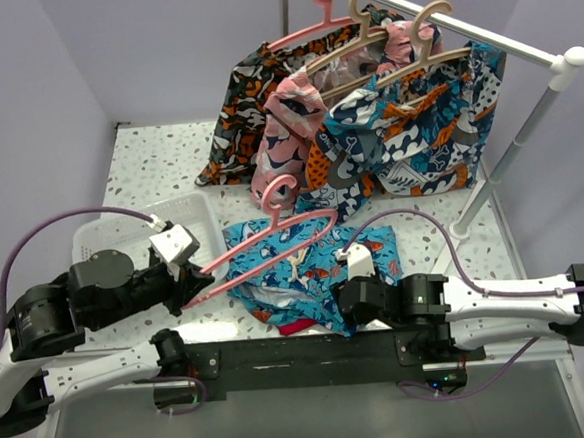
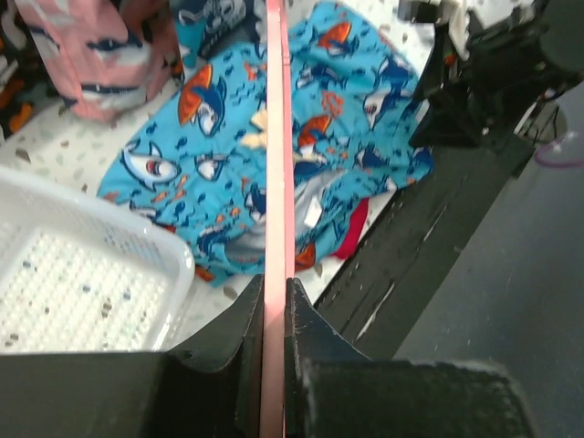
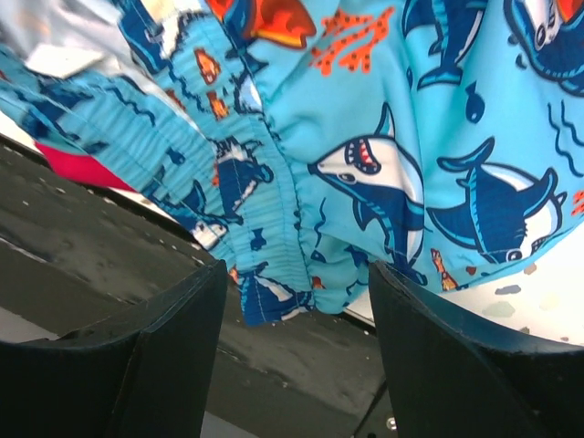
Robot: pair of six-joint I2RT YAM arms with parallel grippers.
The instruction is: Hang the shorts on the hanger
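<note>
Overhead, the left gripper (image 1: pixel 189 283) is clamped on one arm tip of the hanger (image 1: pixel 274 242). The hanger is held slantwise above the shorts (image 1: pixel 310 268), which are spread on the table just beside a white basket (image 1: pixel 113 237). The right gripper (image 1: pixel 340 301) sits at the shorts' near edge. From the left wrist, the jaws are closed tight on the thin pink bar, with the shorts beneath it and a red cloth (image 2: pixel 351 233) showing under their near edge. From the right wrist, the jaws stand wide; the elastic waistband hangs between the fingers (image 3: pixel 173 347), not pinched.
</note>
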